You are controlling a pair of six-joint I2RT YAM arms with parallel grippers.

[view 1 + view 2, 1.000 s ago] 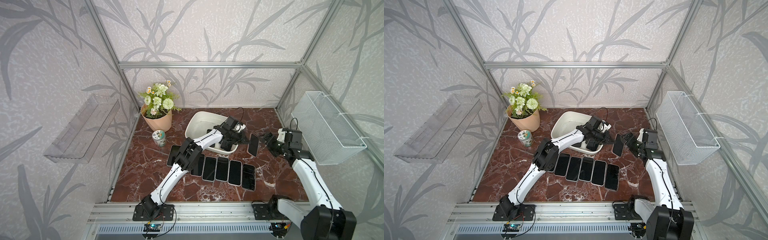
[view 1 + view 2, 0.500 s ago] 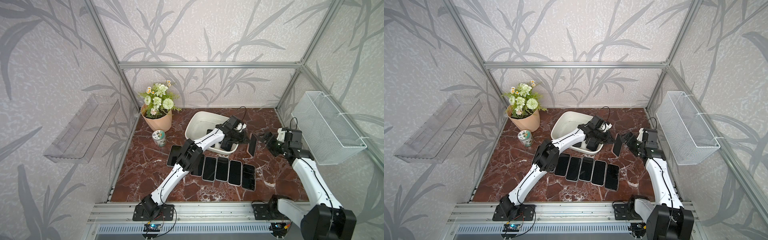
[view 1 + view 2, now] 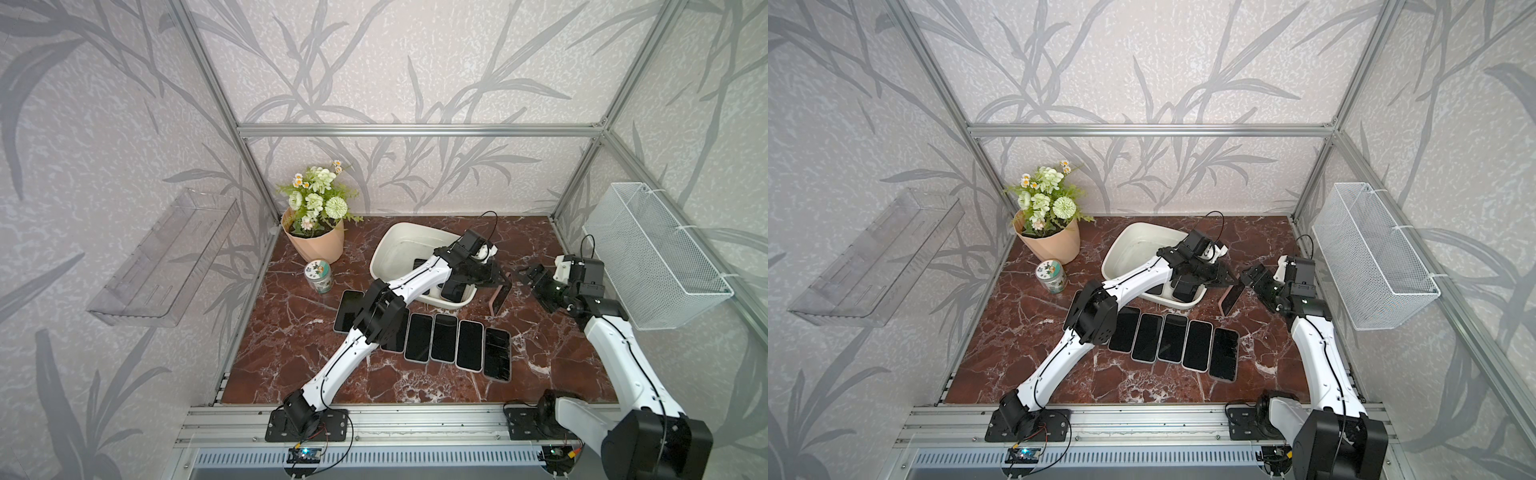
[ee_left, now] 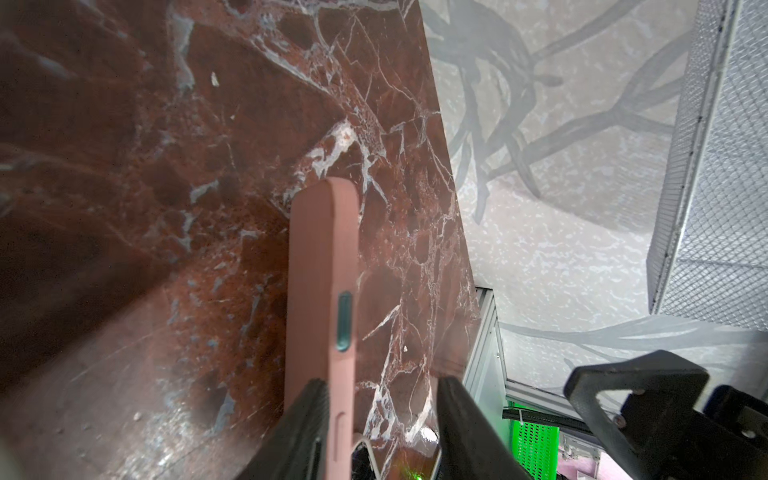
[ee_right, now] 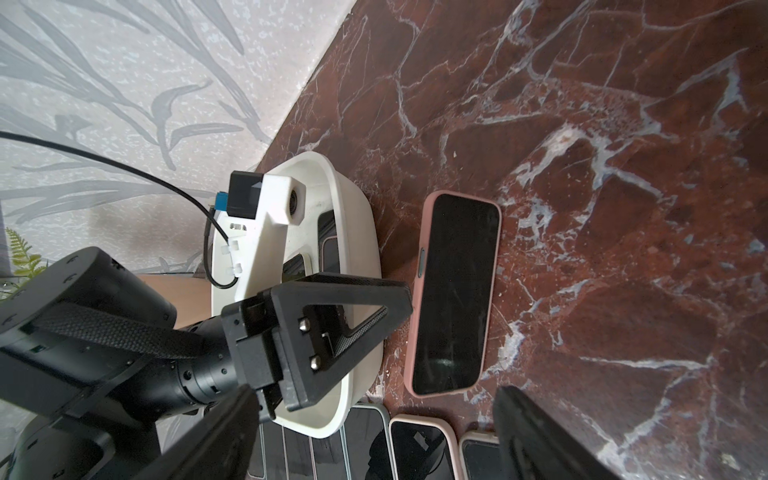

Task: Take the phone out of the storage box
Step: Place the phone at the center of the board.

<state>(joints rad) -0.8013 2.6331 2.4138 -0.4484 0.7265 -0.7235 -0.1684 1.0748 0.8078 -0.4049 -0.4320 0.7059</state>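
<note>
Row of phones (image 3: 442,343) lay flat nearest on the surface (image 3: 291,357). Behind it the pink-cased phone (image 3: 501,296) stood tilted on end, already outside the storage box (image 3: 405,245), just beside its rim. Left jaws were part open around its top, one finger (image 4: 307,415) touching, no clamp. Right jaws were wide open, empty, near, facing its screen. More phones lay in the box.

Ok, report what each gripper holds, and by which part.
Nothing gripped: left gripper open, one of its jaws touching the pink-cased phone near its end; right gripper empty.
</note>
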